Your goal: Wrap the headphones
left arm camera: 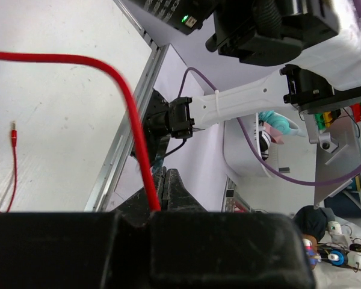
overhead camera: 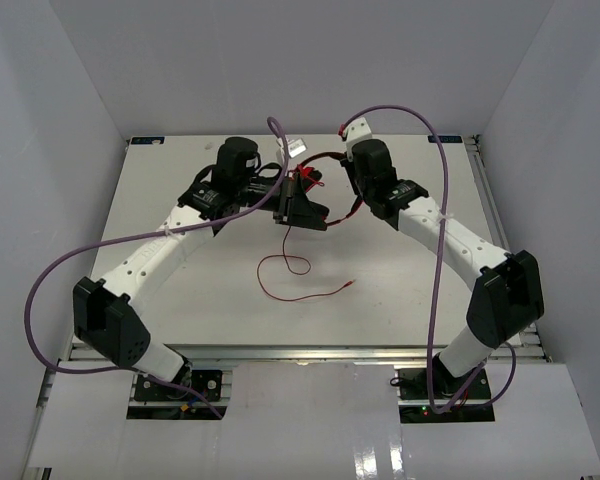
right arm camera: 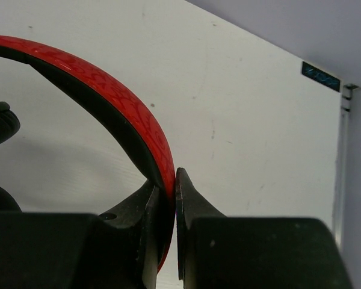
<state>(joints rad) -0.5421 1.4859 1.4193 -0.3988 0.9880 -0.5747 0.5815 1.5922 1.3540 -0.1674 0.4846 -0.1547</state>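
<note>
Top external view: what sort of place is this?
Probably a robotics lab test cell: a white table boxed in by plain white walls, with cluttered equipment beyond in the left wrist view.

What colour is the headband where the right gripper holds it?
The headband is red outside, black inside; right wrist view shows best.

Both arms read alike on my feed: white link shells, black motor housings at joints. Left arm drags thick purple cable; right arm carries second purple cable. Bulky black elbow housings. White zip tie around white link. Green status light on black housing. Jaws matte black, wedge-shaped.
</note>
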